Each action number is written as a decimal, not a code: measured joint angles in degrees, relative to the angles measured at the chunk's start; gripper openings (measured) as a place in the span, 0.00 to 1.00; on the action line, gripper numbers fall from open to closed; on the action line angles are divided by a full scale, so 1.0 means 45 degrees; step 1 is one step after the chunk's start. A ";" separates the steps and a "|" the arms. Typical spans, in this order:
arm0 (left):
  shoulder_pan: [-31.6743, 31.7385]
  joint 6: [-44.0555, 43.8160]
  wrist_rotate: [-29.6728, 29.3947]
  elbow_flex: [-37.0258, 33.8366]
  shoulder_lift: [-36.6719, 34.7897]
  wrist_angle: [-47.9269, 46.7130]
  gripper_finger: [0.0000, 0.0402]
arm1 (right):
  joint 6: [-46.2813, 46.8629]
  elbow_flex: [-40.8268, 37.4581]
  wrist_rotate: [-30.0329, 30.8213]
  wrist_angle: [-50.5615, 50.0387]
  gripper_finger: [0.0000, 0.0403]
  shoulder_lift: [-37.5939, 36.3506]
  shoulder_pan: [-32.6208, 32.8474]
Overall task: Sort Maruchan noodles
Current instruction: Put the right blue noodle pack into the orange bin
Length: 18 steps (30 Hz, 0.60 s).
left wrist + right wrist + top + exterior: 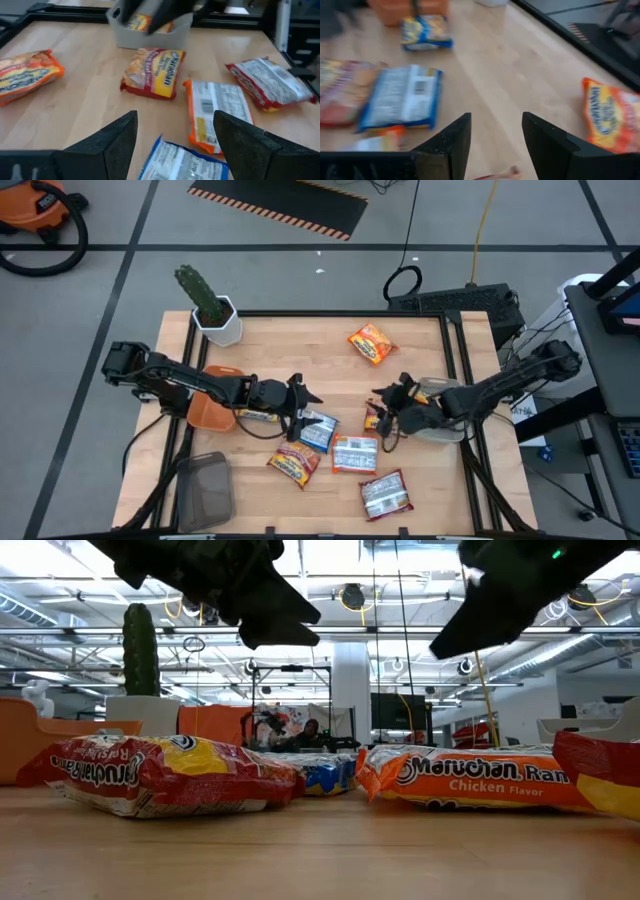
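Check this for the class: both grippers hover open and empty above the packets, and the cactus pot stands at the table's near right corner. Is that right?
One error: the cactus pot stands at the far left corner, as the high view shows. The left gripper and right gripper do hover open and empty above the packets.

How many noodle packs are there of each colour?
Orange packs: 2
Blue packs: 2
Red packs: 3
Pack in the grey tray, colour unclear: 1
Total: 8
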 joint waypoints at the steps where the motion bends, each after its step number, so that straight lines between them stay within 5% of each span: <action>1: 0.0023 0.0052 0.0338 0.0000 0.0000 -0.0088 0.66 | -0.0442 0.0000 -0.0017 0.0202 0.42 0.0177 -0.0319; 6: 0.0031 0.0129 0.1597 0.0000 -0.0260 -0.0696 0.66 | -0.2035 0.0000 -0.1400 0.1676 0.42 0.1118 -0.2037; 9: 0.0034 -0.0108 0.1624 0.0005 -0.0647 -0.1459 0.66 | -0.2435 0.0000 -0.3006 0.2415 0.42 0.1665 -0.2905; 18: -0.0425 -0.2450 0.1621 0.0005 -0.1645 -0.4017 0.66 | -0.3138 -0.0005 -0.5068 0.4179 0.42 0.2745 -0.4096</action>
